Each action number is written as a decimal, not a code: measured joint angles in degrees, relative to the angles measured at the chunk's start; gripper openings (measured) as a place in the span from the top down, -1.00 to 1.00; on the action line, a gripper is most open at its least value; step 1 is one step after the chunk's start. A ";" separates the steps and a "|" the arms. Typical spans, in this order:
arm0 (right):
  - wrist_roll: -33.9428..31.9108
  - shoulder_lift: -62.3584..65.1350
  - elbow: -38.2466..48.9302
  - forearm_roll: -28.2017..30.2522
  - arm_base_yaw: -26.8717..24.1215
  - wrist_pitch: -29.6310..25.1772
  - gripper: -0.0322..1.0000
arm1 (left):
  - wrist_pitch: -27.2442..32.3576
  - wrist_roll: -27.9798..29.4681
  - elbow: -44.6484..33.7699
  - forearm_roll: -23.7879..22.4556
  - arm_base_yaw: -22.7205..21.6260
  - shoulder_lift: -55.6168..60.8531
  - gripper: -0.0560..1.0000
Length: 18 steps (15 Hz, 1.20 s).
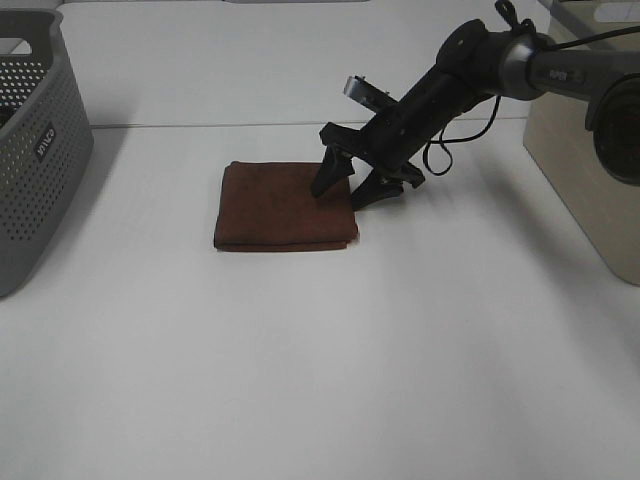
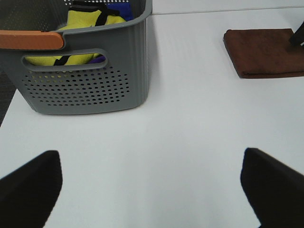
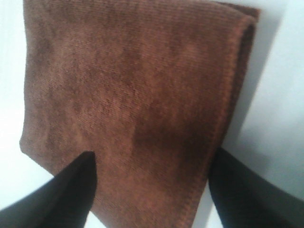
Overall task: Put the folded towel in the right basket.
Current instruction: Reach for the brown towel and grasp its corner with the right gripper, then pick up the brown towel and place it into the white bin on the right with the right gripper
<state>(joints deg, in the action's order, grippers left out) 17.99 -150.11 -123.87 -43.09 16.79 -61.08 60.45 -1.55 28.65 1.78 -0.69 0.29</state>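
A folded brown towel lies flat on the white table, left of centre. It also shows in the left wrist view and fills the right wrist view. My right gripper is open and reaches down over the towel's right edge: one finger rests on the towel, the other stands just off its edge on the table. The beige right basket stands at the right edge. My left gripper is open and empty, hovering over bare table near the grey basket; it does not show in the exterior high view.
A grey perforated basket stands at the left edge; the left wrist view shows yellow and blue cloth inside it. A black cable hangs from the right arm. The table's far edge runs behind the towel.
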 joint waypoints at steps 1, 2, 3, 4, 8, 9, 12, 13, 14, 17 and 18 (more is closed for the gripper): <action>0.40 -0.34 0.00 -0.23 0.63 0.52 -0.18 | 0.00 0.00 0.00 0.00 0.00 0.00 -0.94; 0.52 -0.46 0.00 -0.23 0.86 1.09 -0.01 | 0.00 0.00 0.00 0.00 0.00 0.00 -0.94; 0.52 -0.57 0.00 0.11 1.15 1.72 0.11 | 0.00 0.00 0.00 0.00 0.00 0.00 -0.94; 0.46 -0.86 0.00 0.34 1.20 2.06 0.49 | 0.00 0.00 0.00 0.00 0.00 0.00 -0.94; 0.40 -1.03 0.00 0.46 1.20 2.35 0.78 | 0.00 0.00 0.00 0.00 0.00 0.00 -0.94; 0.40 -0.97 0.00 0.63 1.20 2.35 0.78 | 0.00 0.00 0.00 0.00 0.00 0.00 -0.94; 1.49 2.58 0.17 1.49 1.26 2.58 0.78 | 0.00 0.00 0.00 0.00 0.00 0.00 -0.94; 2.06 4.70 0.17 1.78 1.26 2.64 0.78 | 0.00 0.00 0.00 0.00 0.00 0.00 -0.94; 2.41 7.45 0.17 2.35 1.26 2.75 0.78 | 0.00 0.00 0.00 0.00 0.00 0.00 -0.94; 2.69 14.84 0.17 6.65 0.97 2.75 0.78 | 0.00 0.00 0.00 0.00 0.00 0.00 -0.94; 2.69 17.48 0.17 7.22 0.46 2.23 0.78 | 0.00 0.00 0.00 0.00 0.00 0.00 -0.94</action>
<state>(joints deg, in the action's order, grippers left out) 20.68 -132.64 -123.70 -35.87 17.25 -58.84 60.45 -1.55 28.65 1.78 -0.69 0.29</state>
